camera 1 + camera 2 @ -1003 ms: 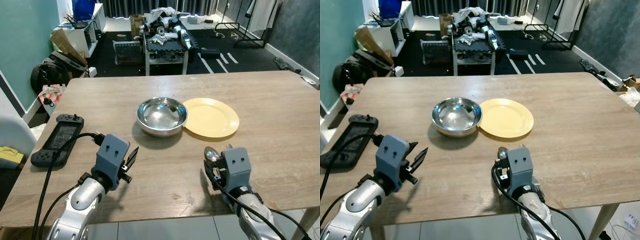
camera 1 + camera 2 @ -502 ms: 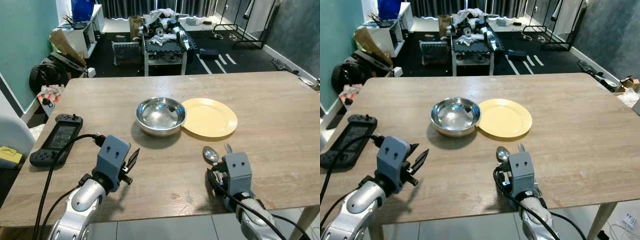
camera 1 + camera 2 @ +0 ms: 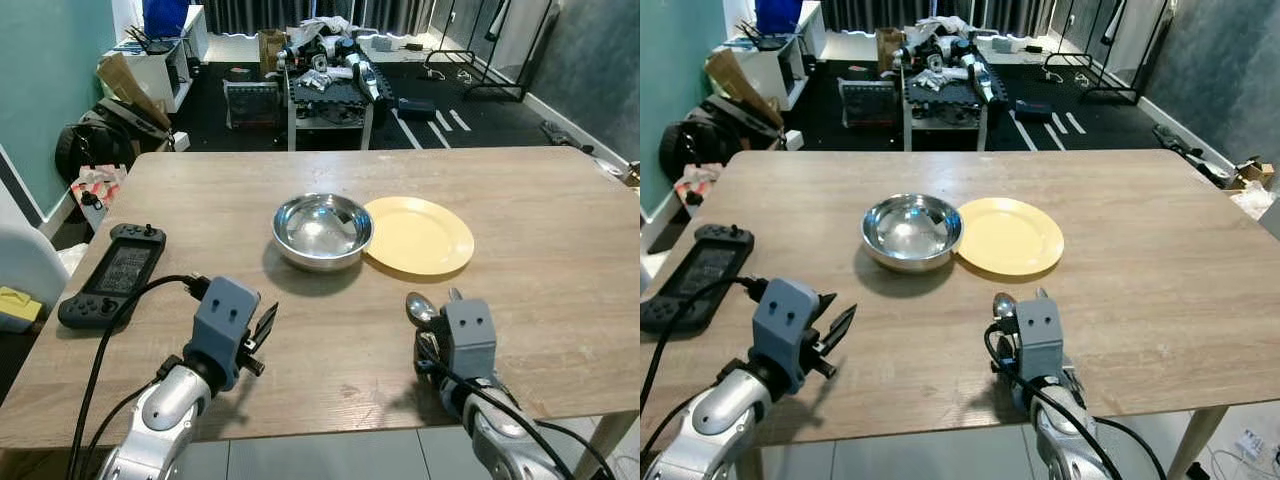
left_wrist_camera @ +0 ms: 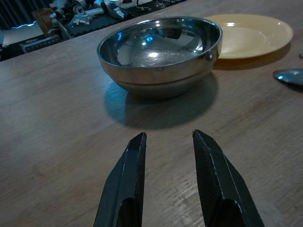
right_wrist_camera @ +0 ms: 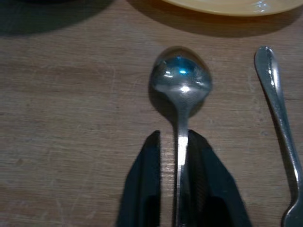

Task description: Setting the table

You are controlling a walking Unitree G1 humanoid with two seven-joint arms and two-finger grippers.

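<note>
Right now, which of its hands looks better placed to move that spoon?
The right hand: its fingers already straddle the spoon handle, just short of the yellow plate. The left hand is open with nothing in it, pointing at the steel bowl, farther from the spoon.

Right tool (image 5: 173,189) still by table's near edge; spoon (image 5: 180,85) bowl still uncovered ahead of it.

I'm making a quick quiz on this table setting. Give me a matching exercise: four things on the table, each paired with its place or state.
1. steel bowl
2. yellow plate
3. spoon
4. game controller

a. at the table's left edge
b. handle between the right gripper's jaws
c. just right of the bowl
d. ahead of the open left gripper

Pairs: 1-d, 2-c, 3-b, 4-a
</note>
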